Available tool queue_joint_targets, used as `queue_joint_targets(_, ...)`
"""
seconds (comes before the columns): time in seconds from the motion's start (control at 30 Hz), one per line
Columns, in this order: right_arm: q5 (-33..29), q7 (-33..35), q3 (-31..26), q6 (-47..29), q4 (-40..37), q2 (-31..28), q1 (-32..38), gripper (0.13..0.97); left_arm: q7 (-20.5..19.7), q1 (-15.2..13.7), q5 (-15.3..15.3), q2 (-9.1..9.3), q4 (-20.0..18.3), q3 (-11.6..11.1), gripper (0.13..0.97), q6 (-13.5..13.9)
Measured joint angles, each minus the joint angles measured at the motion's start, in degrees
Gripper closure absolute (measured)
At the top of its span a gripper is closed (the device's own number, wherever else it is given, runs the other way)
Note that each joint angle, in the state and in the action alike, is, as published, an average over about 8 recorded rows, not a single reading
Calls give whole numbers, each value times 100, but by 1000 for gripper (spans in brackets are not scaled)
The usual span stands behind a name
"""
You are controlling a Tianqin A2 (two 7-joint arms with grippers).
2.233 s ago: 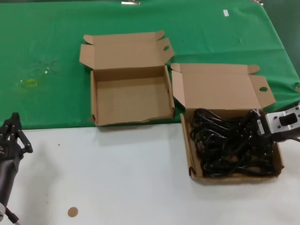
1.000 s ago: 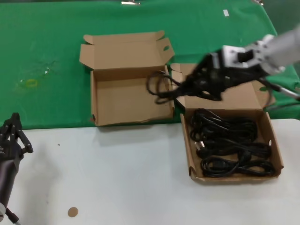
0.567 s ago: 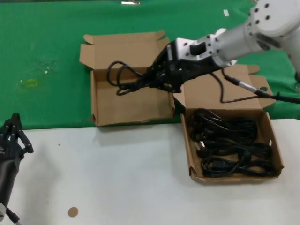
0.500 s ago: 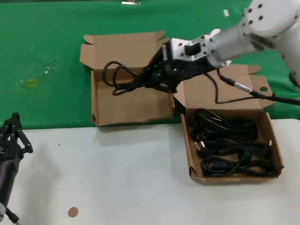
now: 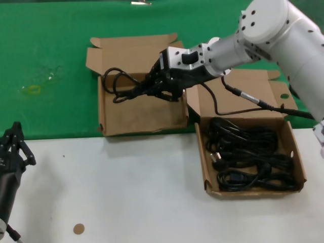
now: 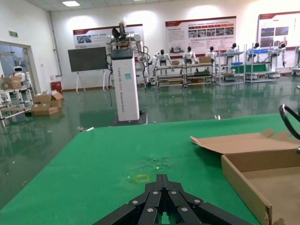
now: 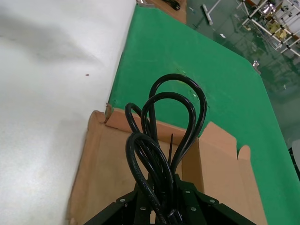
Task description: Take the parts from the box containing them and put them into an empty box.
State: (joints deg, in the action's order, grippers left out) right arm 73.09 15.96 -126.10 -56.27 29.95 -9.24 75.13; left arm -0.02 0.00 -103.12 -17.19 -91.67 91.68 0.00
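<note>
A large hall with display boards, shelving and parked humanoid robots stretches behind the bench, seen only from the left wrist camera. The work surface is a green cloth (image 5: 50, 45) at the far side and a white table (image 5: 126, 192) nearer the robot. On the cloth sits the empty box (image 5: 139, 109), its lid laid back; just beside it on the right, reaching onto the white table, the box containing them (image 5: 253, 188) holds the remaining parts (image 5: 250, 159), a dark tangle of coiled cables. The right gripper (image 5: 161, 86) reaches across over the empty box, clenched around one cable bundle (image 5: 121, 86) whose loops hang above the box's left half, clear of its floor. The right wrist view shows those loops (image 7: 171, 122) fanning out from between the jaws above the cardboard, which the head view only shows side-on. The left gripper (image 5: 11, 147) waits low at the table's left edge, its fingers (image 6: 161, 199) drawn together.
</note>
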Motion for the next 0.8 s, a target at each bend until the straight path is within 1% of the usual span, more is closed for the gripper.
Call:
queue_joint_targets(0.13,14,138,23,138,-265,117,51,875,0,0,0,0,0,0,953,0)
queue_joint_targets(0.3,10,296,36,289,-513,227,111,841,0,0,0,0,0,0,953,0)
queue_joint_targets(0.4,-9,362,30,364,-609,267,136,821,0,0,0,0,0,0,953,0)
queue_joint_targets(0.53,-49,395,10,434,-662,287,142,821,0,0,0,0,0,0,953,0)
queue_joint_targets(0.8,-111,320,-15,470,-526,215,86,698,0,0,0,0,0,0,953,0)
